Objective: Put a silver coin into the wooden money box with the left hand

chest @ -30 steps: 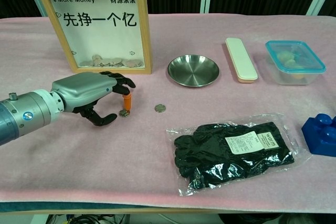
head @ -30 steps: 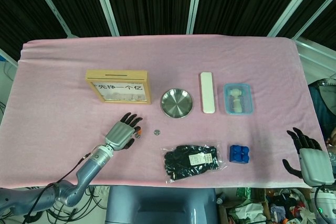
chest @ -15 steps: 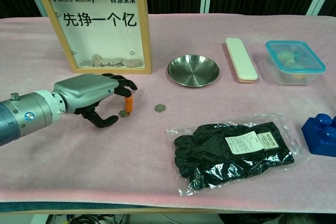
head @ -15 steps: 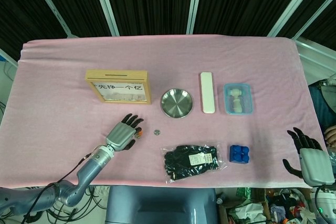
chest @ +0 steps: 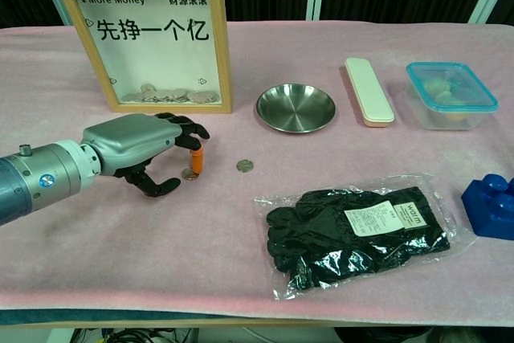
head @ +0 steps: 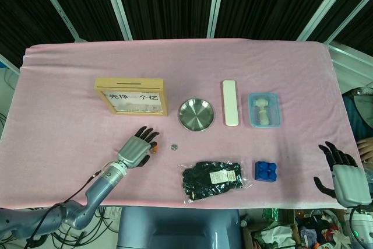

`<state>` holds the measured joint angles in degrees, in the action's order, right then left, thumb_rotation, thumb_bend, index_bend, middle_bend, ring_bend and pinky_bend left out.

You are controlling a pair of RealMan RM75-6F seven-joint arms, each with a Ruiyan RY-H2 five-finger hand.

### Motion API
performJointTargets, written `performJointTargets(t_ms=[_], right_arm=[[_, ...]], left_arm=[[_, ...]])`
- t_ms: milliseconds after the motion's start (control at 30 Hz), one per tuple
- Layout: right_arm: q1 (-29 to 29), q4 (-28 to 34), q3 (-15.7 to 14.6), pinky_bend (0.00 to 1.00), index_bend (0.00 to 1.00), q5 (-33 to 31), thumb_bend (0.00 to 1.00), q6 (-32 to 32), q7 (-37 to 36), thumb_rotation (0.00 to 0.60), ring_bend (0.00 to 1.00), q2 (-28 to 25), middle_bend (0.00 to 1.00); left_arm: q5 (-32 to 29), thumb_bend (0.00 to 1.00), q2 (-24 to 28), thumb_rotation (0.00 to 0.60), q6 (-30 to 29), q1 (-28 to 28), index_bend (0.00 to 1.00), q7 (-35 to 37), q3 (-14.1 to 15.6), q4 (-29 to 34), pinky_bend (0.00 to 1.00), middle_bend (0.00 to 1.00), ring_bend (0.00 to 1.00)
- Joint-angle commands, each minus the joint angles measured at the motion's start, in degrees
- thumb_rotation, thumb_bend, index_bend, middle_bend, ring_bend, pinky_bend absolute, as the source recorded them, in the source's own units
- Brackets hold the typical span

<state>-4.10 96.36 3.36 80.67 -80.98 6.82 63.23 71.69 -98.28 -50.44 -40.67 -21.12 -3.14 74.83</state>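
The wooden money box (head: 132, 95) stands upright at the back left, its glass front (chest: 152, 42) showing coins inside and its slot on top. Two silver coins lie on the pink cloth. One coin (chest: 189, 173) sits just under the orange-capped fingertip of my left hand (chest: 140, 150), between that finger and the thumb, which stay apart. The other coin (chest: 245, 166) lies free a little to the right, also visible in the head view (head: 173, 147). My left hand (head: 135, 148) arches over the near coin without lifting it. My right hand (head: 344, 176) hangs open off the table's right front corner.
A steel dish (chest: 295, 108), a cream case (chest: 369, 91) and a blue-lidded plastic box (chest: 448, 94) stand in a row right of the money box. A bagged pair of black gloves (chest: 357, 229) and a blue brick (chest: 491, 205) lie near the front edge.
The left hand has barely shifted; its orange fingertip stays at the near coin. Both coins and the right hand are where they were.
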Motion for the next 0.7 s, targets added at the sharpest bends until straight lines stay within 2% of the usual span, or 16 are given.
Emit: performJointTargets(t_ms=[33,700], right_arm=[[-0.02,-0.01,0.01,0.18,0.14,0.01,0.23,0.0,-0.02,0.6,0.17,0.01,0.06],[-0.09,-0.07,0.04,0.18,0.14,-0.08,0.23,0.14,-0.15,0.6,0.17,0.08,0.06]], left_arm=[[-0.65,0.46,0.0,0.6,0.37,-0.06,0.41,-0.56,-0.02,-0.05,0.0,0.1,0.0],[-2.13,0.46,0.53,0.6,0.12,0.71,0.48,-1.83,0.51,0.19,0.0,0.1,0.0]])
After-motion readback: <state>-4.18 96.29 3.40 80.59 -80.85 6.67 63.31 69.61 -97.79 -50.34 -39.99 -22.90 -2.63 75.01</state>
